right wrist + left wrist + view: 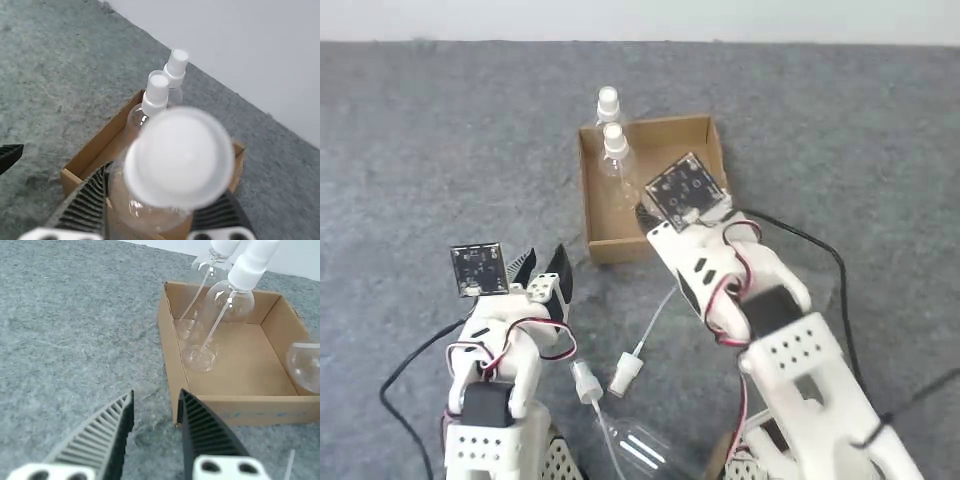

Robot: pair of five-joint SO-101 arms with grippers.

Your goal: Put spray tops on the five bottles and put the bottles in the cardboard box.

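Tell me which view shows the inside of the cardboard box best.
The left wrist view: the cardboard box lies open to it, floor and walls plain. In the high view the right arm covers part of it. In the right wrist view the bottle in the right pincer hides most of it.

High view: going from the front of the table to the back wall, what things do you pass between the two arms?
A bottle lying on its side → loose spray top → cardboard box → two capped bottles standing inside it.
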